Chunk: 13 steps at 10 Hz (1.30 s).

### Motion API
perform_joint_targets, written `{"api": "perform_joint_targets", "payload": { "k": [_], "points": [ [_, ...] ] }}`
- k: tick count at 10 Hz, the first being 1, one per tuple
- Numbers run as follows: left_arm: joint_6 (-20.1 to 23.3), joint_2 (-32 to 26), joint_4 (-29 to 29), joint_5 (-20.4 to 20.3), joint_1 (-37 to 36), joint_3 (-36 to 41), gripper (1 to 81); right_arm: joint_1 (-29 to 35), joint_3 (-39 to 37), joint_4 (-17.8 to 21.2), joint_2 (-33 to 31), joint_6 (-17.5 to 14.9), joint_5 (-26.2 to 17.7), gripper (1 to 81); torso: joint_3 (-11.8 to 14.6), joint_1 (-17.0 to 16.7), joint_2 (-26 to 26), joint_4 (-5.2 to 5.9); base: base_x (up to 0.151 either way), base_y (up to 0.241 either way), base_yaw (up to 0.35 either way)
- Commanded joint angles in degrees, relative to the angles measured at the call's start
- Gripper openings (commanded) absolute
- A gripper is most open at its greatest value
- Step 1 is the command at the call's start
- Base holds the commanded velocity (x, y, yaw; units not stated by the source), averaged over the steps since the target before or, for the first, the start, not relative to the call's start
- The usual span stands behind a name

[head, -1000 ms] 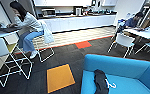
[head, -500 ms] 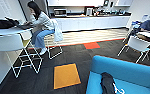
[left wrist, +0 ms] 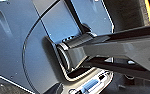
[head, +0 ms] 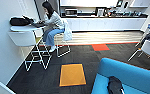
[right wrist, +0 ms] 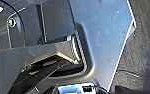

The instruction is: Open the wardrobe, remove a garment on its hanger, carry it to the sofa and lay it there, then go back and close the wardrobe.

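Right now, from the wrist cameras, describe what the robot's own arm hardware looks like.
In the left wrist view, a broad grey-blue body panel carries a thin black cable curving across it, and a dark jointed bar meets a ringed round joint. In the right wrist view there is a similar grey panel with a white-and-red edge, a round bolt fitting and a dark bar. The gripper fingers cannot be made out.

Sofa: blue, lower right.
Garment: black, lying on the sofa seat.
Floor: dark carpet with orange tile.
Person: seated at white wall table, upper left.
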Motion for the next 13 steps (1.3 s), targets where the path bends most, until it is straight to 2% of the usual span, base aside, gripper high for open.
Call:
{"api": "perform_joint_targets", "payload": {
  "k": [1, 6, 7, 10, 11, 13],
  "points": [
    [0.24, 0.36, 1.06, 1.74, -0.84, 0.03, 81.1, 0.74, 0.36, 0.03, 0.53, -0.3, -4.01, 81.1, 0.0, 0.0, 0.0, 0.0, 0.0, 0.0, 0.286],
    [0.06, 2.99, 0.8, 1.82, -0.15, -3.66, 81.1, 0.74, 0.01, -0.14, 0.45, -0.3, -4.01, 81.1, 0.0, 0.0, 0.0, 0.0, 0.0, 0.0, 0.287],
    [0.06, 3.35, 0.53, 1.82, 0.03, -4.19, 81.1, 0.74, 0.01, -0.14, 0.45, -0.3, -4.01, 81.1, 2.24, 0.0, 0.0, 0.0, 0.0, 0.0, 0.287],
    [-0.11, 3.53, 0.36, 1.82, 0.56, -4.19, 81.1, 0.66, -0.17, -0.14, 0.27, -0.3, -4.01, 81.1, 4.64, 0.02, 0.0, 0.0, 0.0, 0.0, 0.286],
    [-0.29, 3.53, 0.36, 1.82, 0.57, -4.19, 81.1, 0.57, -0.17, -0.14, 0.18, -0.3, -4.01, 81.1, 3.06, 0.0, -0.02, 0.0, 0.0, 0.0, 0.279],
    [-0.46, 3.53, 0.36, 1.82, 0.65, -4.19, 81.1, 0.57, -0.17, -0.14, -0.08, -0.3, -4.01, 81.1, 3.98, -0.01, -0.05, 0.0, 0.0, 0.0, 0.279]
  ]
}}
